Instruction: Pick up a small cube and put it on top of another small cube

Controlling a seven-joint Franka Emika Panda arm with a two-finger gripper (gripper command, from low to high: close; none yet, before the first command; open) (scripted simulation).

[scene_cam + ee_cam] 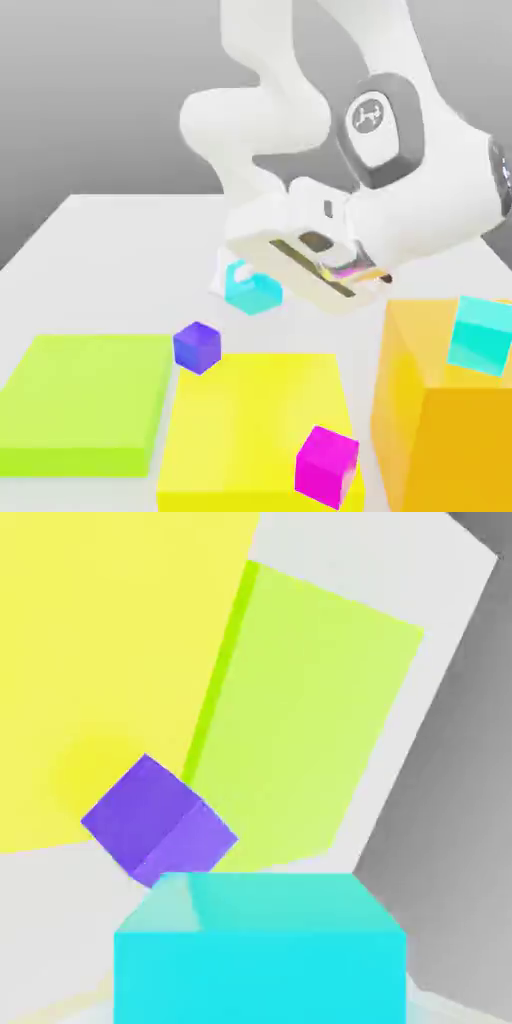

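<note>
My gripper (243, 282) is shut on a small cyan cube (256, 294), just behind the purple cube (197, 346) over the white table. In the hand view the same cyan cube (260, 952) sits close up, with the purple cube (158, 820) a little beyond it at the edges of the yellow and lime pads. Whether the held cube touches the table, I cannot tell. A second cyan cube (480, 335) rests on top of the orange block (430, 420) at the exterior view's right.
A flat lime pad (85, 400) lies at the exterior view's left and a flat yellow pad (255, 415) in the middle front. A magenta cube (327, 466) stands on the yellow pad's near right corner. The tall orange block is an obstacle on the right.
</note>
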